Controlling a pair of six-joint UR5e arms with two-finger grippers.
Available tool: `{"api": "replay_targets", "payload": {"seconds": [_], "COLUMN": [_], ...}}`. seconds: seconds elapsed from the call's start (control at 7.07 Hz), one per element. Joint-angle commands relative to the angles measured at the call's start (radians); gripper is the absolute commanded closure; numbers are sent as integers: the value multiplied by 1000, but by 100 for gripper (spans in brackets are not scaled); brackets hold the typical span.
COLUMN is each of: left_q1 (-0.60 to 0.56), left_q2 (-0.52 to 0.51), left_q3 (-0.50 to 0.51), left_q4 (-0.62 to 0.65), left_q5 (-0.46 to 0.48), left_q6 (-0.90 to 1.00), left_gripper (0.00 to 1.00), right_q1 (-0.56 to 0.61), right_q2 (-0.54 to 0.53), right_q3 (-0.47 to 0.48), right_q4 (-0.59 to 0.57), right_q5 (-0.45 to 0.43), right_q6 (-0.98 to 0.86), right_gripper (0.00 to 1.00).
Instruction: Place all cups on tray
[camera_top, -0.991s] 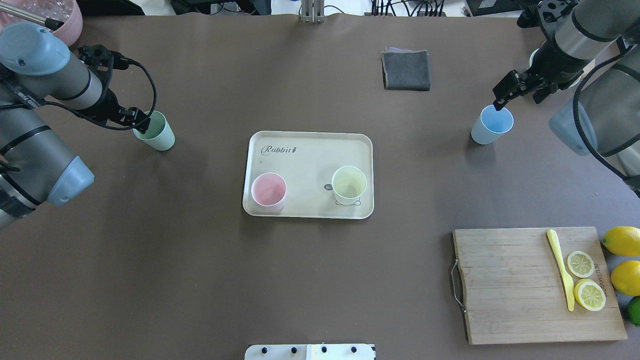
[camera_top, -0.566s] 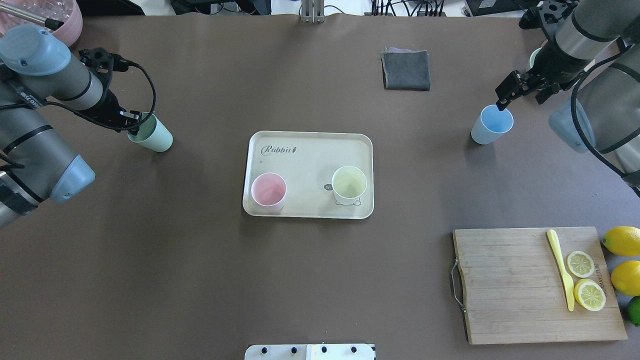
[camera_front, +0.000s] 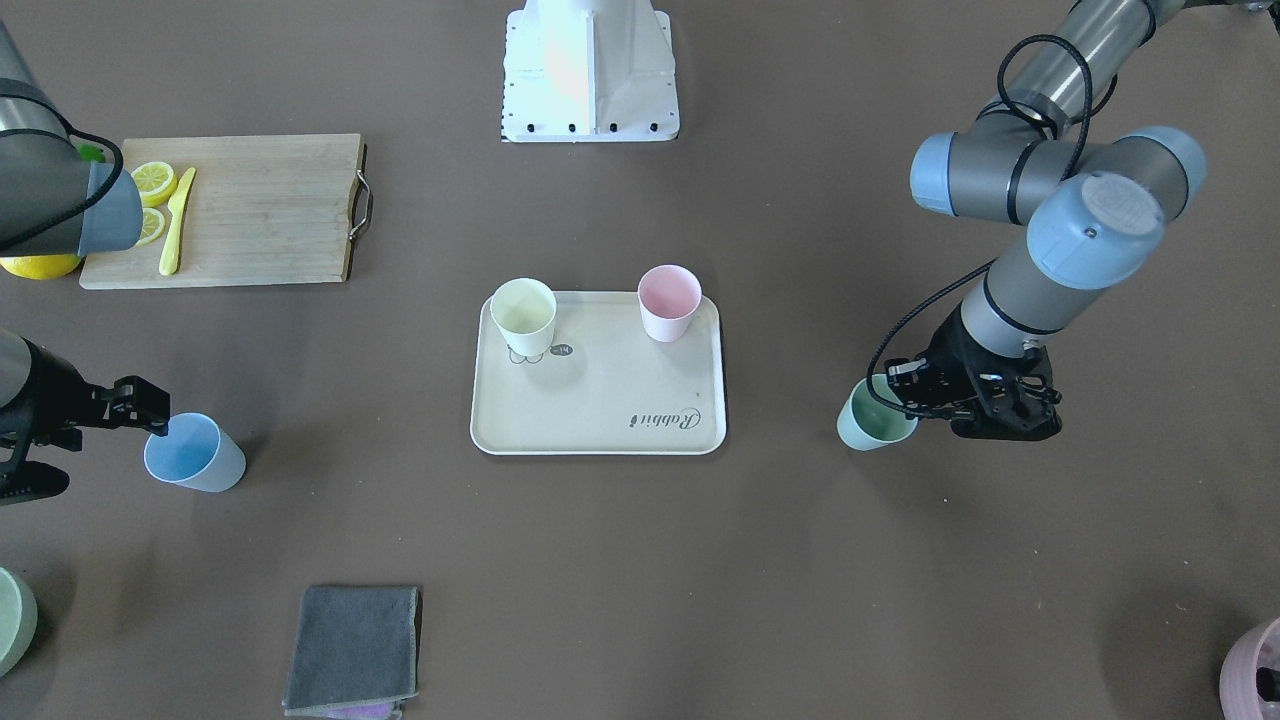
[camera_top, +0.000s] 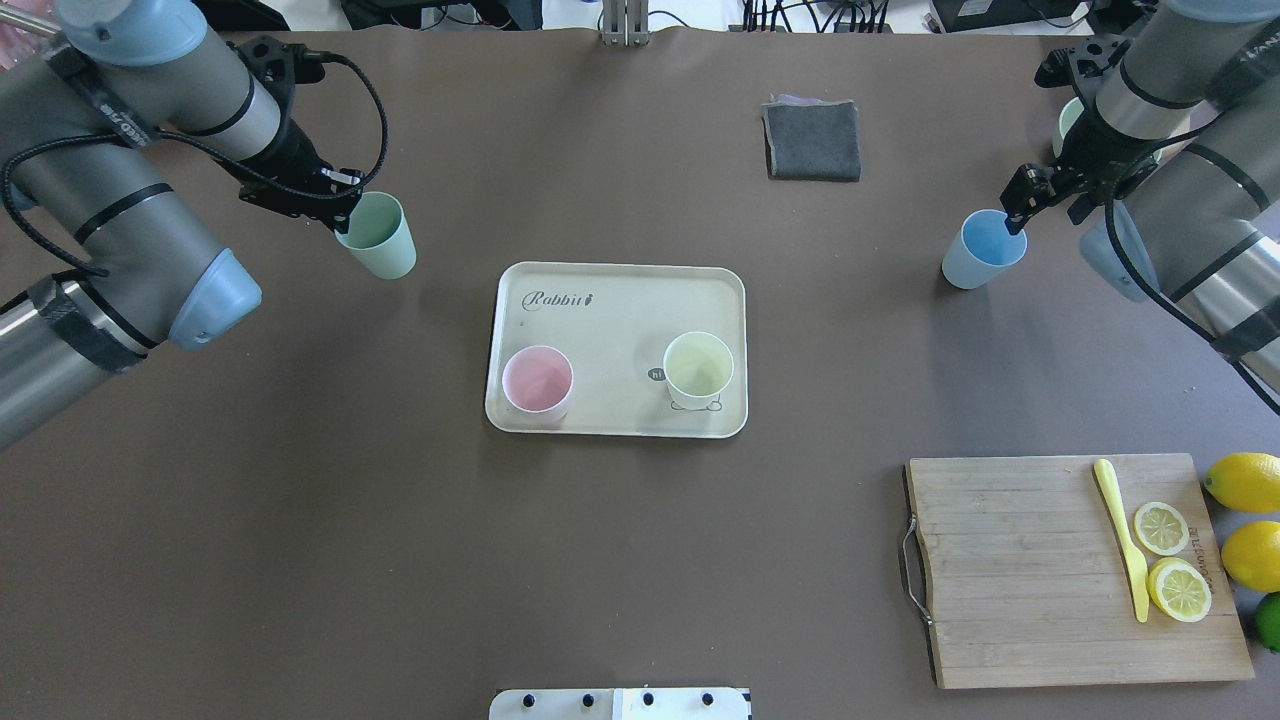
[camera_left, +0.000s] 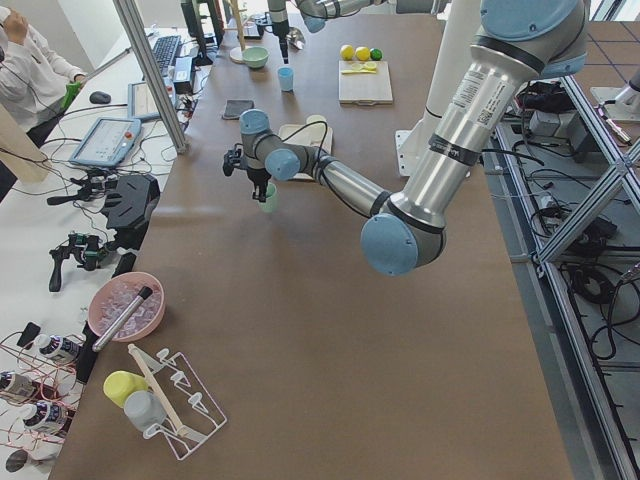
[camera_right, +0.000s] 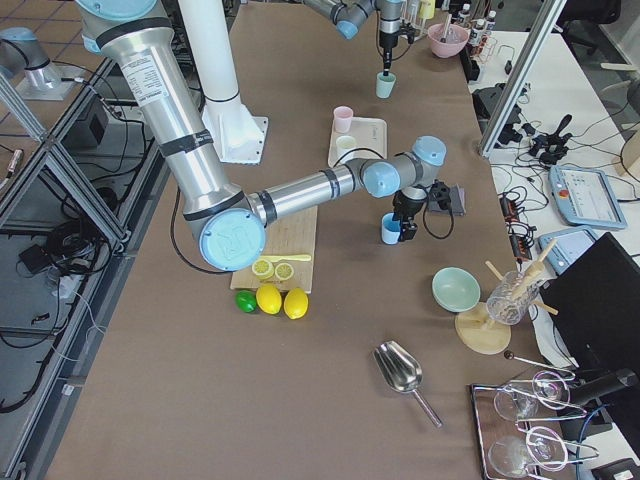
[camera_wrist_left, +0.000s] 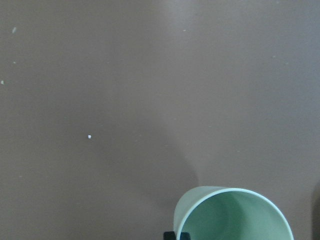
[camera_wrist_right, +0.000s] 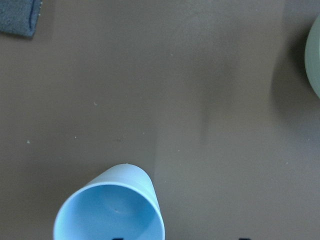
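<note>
The cream tray (camera_top: 620, 300) lies mid-table with the pale pink cup (camera_top: 537, 380) and the pale yellow cup (camera_top: 698, 366) upright on it. My left gripper (camera_top: 340, 205) is shut on the rim of the mint green cup (camera_top: 380, 238) and holds it upright above the table, left of the tray. The cup also shows in the left wrist view (camera_wrist_left: 235, 217). The light blue cup (camera_top: 983, 250) stands on the table right of the tray. My right gripper (camera_top: 1017, 207) is open with one finger inside its rim and one outside. The right wrist view shows the blue cup (camera_wrist_right: 110, 212).
A folded grey cloth (camera_top: 812, 140) lies at the far side. A wooden cutting board (camera_top: 1030, 580) with lemon slices and a yellow knife sits at the near right, whole lemons (camera_top: 1245, 482) beside it. A sage green bowl (camera_front: 10, 620) and a pink pot (camera_front: 1255, 672) sit at the far corners.
My left arm has lifted the mint green cup and carried it to the right, toward the tray. My right gripper has come down to the blue cup's rim; the cup has not moved.
</note>
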Motion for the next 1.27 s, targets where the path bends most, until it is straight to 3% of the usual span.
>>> {"api": "replay_targets", "payload": {"seconds": [0.0, 0.28, 0.42, 0.71, 0.85, 0.99, 1.13], "left_q1": [78, 174, 203, 247, 249, 249, 235], "left_q2": [-81, -106, -128, -172, -171, -174, -175], "left_q3": [17, 19, 23, 66, 66, 65, 59], "left_q4": [3, -3, -3, -6, -7, -7, -3], "left_q5": [21, 105, 110, 160, 182, 182, 174], "left_q6": [-155, -250, -294, -310, -309, -301, -301], "left_gripper": [100, 100, 100, 100, 86, 2, 1], "right_q1": [-11, -22, -34, -113, -176, -225, -262], "right_q2": [19, 30, 71, 152, 200, 249, 283], "right_q3": [-75, -66, -57, -8, 6, 14, 14], "right_q4": [51, 51, 51, 50, 53, 53, 53], "right_q5": [1, 34, 91, 93, 85, 81, 67], "right_q6": [3, 14, 64, 220, 339, 445, 501], "right_gripper": [100, 100, 100, 100, 100, 100, 100]}}
